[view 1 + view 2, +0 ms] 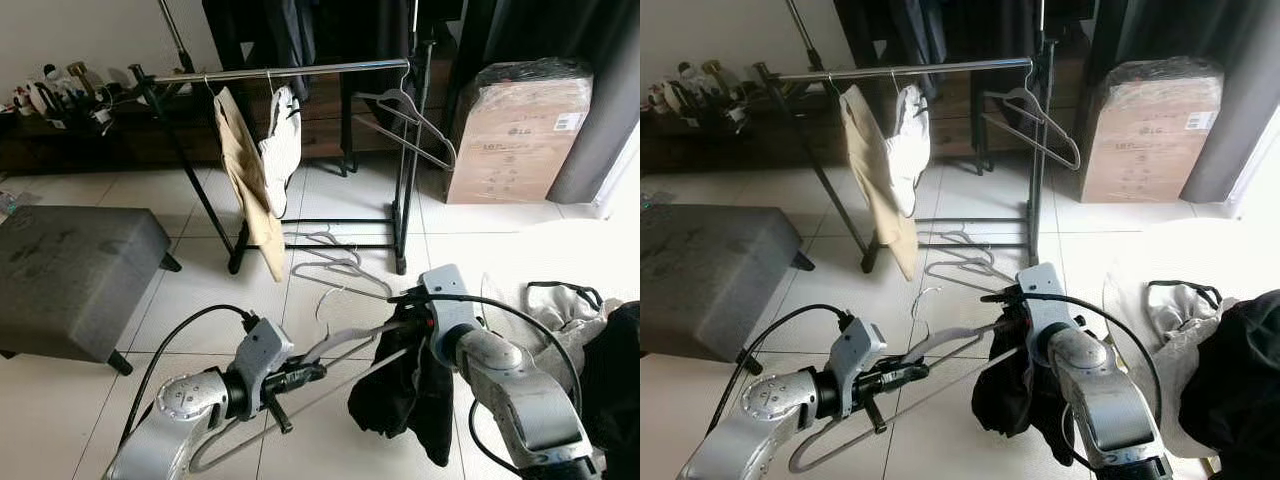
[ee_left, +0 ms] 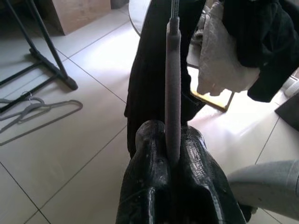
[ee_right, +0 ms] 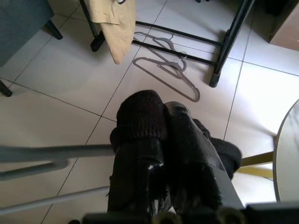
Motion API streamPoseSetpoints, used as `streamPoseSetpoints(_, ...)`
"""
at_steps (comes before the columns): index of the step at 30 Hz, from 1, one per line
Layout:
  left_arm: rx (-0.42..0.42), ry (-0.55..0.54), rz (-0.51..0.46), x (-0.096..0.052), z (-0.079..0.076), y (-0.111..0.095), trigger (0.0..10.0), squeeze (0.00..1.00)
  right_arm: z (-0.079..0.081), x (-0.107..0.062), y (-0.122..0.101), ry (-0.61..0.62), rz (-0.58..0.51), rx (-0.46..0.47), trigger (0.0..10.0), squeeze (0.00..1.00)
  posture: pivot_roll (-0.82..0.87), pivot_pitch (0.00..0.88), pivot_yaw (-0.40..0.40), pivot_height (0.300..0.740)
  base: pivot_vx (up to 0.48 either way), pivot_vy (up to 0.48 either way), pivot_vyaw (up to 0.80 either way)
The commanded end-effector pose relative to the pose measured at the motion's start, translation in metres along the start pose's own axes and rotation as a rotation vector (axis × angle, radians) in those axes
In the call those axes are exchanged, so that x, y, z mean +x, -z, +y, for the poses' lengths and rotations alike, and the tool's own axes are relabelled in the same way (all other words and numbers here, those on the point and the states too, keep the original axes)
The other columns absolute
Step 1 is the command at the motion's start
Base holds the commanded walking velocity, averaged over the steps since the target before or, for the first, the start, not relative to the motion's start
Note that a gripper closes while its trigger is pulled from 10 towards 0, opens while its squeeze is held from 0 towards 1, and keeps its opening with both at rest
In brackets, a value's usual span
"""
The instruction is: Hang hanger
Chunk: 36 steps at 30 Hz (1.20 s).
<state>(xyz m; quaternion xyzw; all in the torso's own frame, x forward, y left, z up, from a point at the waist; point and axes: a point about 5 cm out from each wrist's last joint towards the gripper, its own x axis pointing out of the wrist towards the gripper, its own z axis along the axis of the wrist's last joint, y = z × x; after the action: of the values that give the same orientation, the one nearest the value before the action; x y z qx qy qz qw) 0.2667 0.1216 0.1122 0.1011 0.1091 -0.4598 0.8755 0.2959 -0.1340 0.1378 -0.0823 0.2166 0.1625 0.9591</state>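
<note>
Left gripper (image 1: 300, 375) clamps grey hanger (image 1: 350, 340) at its shoulder; right gripper (image 1: 415, 312) pinches black garment (image 1: 405, 390) onto the other end (likely steadying it). Rail (image 1: 280, 70) well ahead.

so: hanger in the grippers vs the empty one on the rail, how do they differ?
The held hanger is held roughly upright above the floor, its arm pinched in the left gripper, with a black garment draped on it under the right gripper. The empty hanger hangs upright by its hook from the rail, bare and untouched. Both are thin, grey and the same shape.
</note>
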Motion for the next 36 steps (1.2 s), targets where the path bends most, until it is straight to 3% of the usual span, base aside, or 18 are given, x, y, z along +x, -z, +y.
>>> streamPoseSetpoints(1, 0.003, -0.039, 0.001, -0.002, 0.006, 0.001, 10.0, 0.00, 0.019, -0.008, -0.011, -0.097, -0.042, -0.014, 10.0, 0.00, -0.12, 0.161, 0.090, 0.740, 0.000, 0.000, 0.00)
streamPoseSetpoints(6, -0.001, -0.043, -0.007, 0.002, 0.006, -0.001, 10.0, 0.00, 0.014, -0.008, -0.004, -0.048, -0.024, 0.028, 10.0, 0.00, -0.12, 0.161, 0.089, 0.740, 0.000, 0.000, 0.00)
streamPoseSetpoints(10, -0.005, -0.029, 0.011, 0.001, 0.003, 0.002, 10.0, 0.00, -0.013, 0.006, 0.013, 0.143, 0.031, 0.089, 10.0, 0.00, -0.11, 0.158, 0.090, 0.740, 0.000, 0.000, 0.00)
streamPoseSetpoints(13, -0.006, -0.030, 0.014, 0.000, 0.003, 0.002, 10.0, 0.00, -0.019, 0.010, 0.018, 0.174, 0.047, 0.112, 10.0, 0.00, -0.10, 0.156, 0.091, 0.740, 0.000, 0.000, 0.00)
streamPoseSetpoints(21, -0.006, -0.021, 0.026, -0.002, 0.003, 0.002, 10.0, 0.00, -0.020, 0.022, 0.018, 0.220, 0.027, 0.153, 10.0, 0.00, -0.10, 0.155, 0.094, 0.740, 0.000, 0.000, 0.00)
streamPoseSetpoints(30, -0.011, -0.008, 0.045, -0.003, 0.002, 0.002, 10.0, 0.00, -0.018, 0.022, 0.013, 0.233, 0.000, 0.196, 10.0, 0.00, -0.10, 0.152, 0.099, 0.740, 0.000, 0.000, 0.00)
streamPoseSetpoints(35, -0.017, -0.003, 0.059, -0.003, 0.000, 0.004, 10.0, 0.00, -0.011, 0.016, -0.004, 0.198, -0.074, 0.359, 10.0, 0.00, -0.10, 0.153, 0.099, 0.740, 0.000, 0.000, 0.00)
streamPoseSetpoints(36, -0.018, -0.001, 0.063, -0.002, 0.000, 0.005, 10.0, 0.00, -0.004, 0.009, -0.016, 0.155, -0.108, 0.422, 10.0, 0.00, -0.10, 0.154, 0.099, 0.740, 0.000, 0.000, 0.00)
